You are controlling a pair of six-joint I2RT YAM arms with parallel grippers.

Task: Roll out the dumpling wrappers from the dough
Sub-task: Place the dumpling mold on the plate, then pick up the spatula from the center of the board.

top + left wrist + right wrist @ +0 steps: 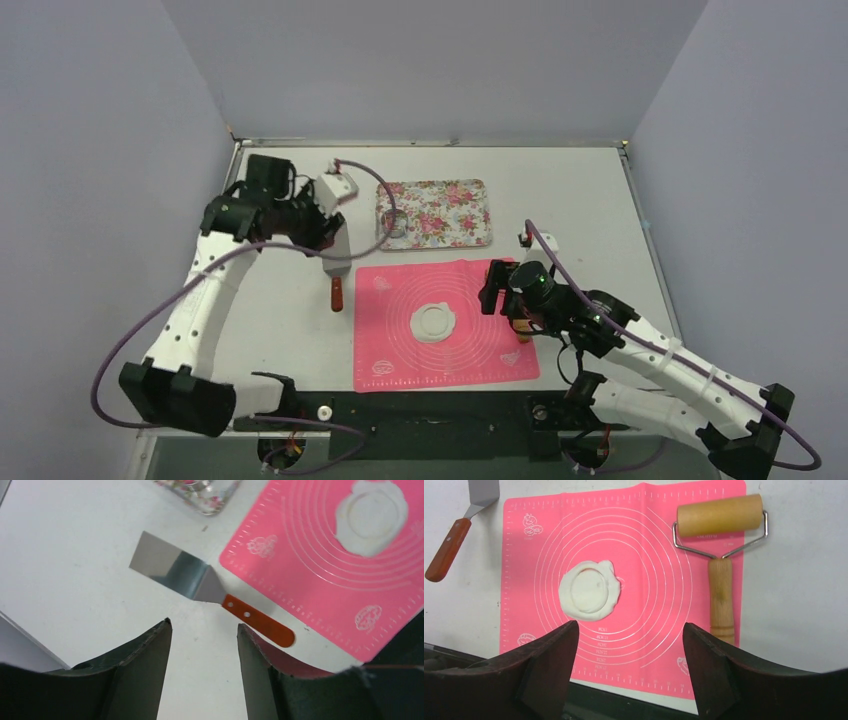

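Okay, dough (612, 580) sits ahead of wide, empty right end effector (630, 627). Left end effector (205, 625) wide too, well apart.

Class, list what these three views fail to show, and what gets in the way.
- Top view: rolling pin mostly hidden under the right gripper.
- Right wrist view: spatula blade cut off by the top edge.
- Left wrist view: floral tray cut off by the top edge.
- Dough: whether the ring imprint cuts through is unclear.

Floral tray (214, 501) partly beyond frame edge
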